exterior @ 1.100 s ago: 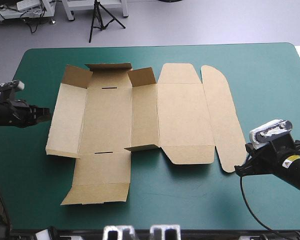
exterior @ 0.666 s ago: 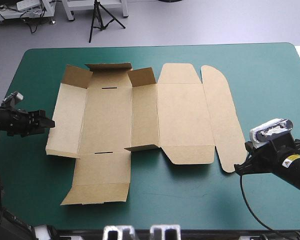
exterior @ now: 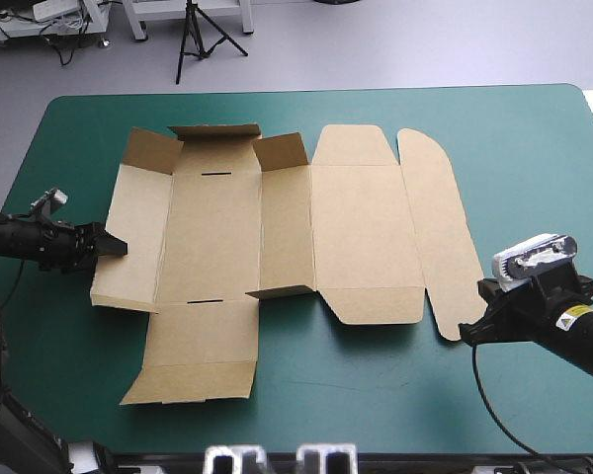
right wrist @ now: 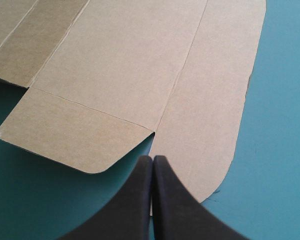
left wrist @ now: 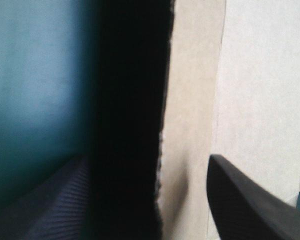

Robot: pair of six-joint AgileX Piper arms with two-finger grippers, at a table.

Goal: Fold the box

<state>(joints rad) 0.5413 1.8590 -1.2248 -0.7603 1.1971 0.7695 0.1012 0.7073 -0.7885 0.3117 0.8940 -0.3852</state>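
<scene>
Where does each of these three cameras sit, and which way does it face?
High view: above and behind the robot, facing down on table and flat box; left gripper and right gripper show.
Left wrist view: along the open left gripper, the box's edge between its fingers.
Right wrist view: past the shut right gripper toward the box's rounded flaps.
All three share the box.

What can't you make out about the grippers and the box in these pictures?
Left wrist view: a blurred dark band along the box edge hides whether the left gripper touches the board.
</scene>
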